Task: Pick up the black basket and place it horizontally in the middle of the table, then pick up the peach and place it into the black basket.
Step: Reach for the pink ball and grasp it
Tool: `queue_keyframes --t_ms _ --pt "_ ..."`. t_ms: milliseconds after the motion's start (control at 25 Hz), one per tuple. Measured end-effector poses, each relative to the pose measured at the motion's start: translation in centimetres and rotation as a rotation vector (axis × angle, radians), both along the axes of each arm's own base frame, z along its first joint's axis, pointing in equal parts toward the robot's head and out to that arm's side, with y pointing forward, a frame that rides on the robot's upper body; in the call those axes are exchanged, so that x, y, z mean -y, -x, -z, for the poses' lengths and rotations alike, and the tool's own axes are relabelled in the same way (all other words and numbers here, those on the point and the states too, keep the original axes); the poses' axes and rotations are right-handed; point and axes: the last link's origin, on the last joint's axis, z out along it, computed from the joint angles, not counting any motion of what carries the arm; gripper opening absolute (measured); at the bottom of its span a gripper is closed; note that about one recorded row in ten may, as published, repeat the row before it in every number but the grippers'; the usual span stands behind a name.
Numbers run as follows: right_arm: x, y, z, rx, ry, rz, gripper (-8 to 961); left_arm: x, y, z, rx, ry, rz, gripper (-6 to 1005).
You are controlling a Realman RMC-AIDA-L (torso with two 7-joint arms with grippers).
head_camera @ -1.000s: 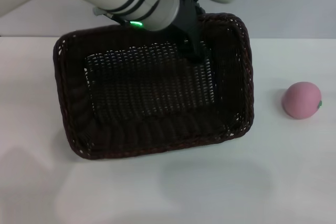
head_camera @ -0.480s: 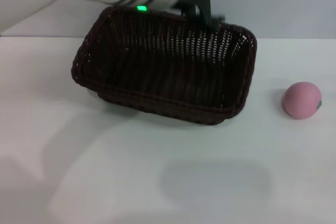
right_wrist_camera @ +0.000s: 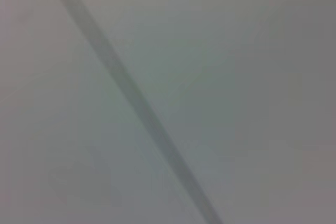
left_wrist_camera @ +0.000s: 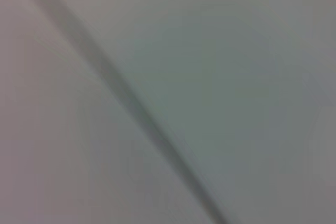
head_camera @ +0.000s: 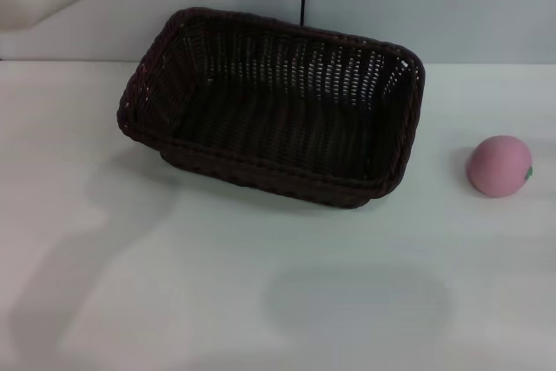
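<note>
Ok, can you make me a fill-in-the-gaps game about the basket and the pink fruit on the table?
1. The basket sits on the white ____.
2. The peach lies ____ the basket, on the robot's right side.
3. Inside, the basket is ____.
4. The peach's colour is ____.

Missing words: table; outside; empty; pink

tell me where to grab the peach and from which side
Take the peach across its widest middle, coming straight down from above. It is a small smooth ball sitting free on the table, apart from the black basket to its left, so nothing blocks a top approach. Fingers either side of the round body should hold better than a pinch near the top.
</note>
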Motion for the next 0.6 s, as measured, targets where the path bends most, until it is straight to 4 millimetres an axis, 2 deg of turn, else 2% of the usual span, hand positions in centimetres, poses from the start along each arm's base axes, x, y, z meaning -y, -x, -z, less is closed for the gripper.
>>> queue_keyframes --t_ms 80,120,160,200,240,320,360,440,480,600 --pt "-0.1 0.4 0.0 0.04 0.034 -0.036 614 0.1 0.5 -0.4 0.037 -0.02 -0.01 815" --pt "-0.4 1.2 -0.1 0.111 0.108 -0.105 614 0.6 1.7 -1.2 0.116 -0.077 -0.028 815" --pt "-0.4 1.2 -0.1 0.111 0.108 -0.105 614 0.6 1.7 -1.2 0.116 -0.077 -0.028 815" --pt "-0.8 1.9 -0.1 0.156 0.208 -0.167 614 1.1 2.5 -1.4 0.155 -0.116 -0.036 815" --pt "-0.8 1.9 -0.1 0.156 0.208 -0.167 614 1.1 2.5 -1.4 0.155 -0.116 -0.036 815" --pt "-1.3 2.5 -0.6 0.204 0.426 -0.24 614 1.7 3.2 -1.9 0.218 -0.171 -0.042 815" --pt "-1.3 2.5 -0.6 0.204 0.426 -0.24 614 1.7 3.2 -1.9 0.218 -0.171 -0.042 815" --pt "-1.2 3.0 -1.3 0.215 0.594 -0.272 614 2.3 3.7 -2.6 0.308 -0.226 -0.049 815" --pt "-1.2 3.0 -1.3 0.215 0.594 -0.272 614 2.3 3.7 -2.6 0.308 -0.226 -0.049 815" --pt "-0.8 3.7 -2.1 0.24 0.74 -0.292 614 2.5 4.3 -3.2 0.408 -0.262 -0.066 814"
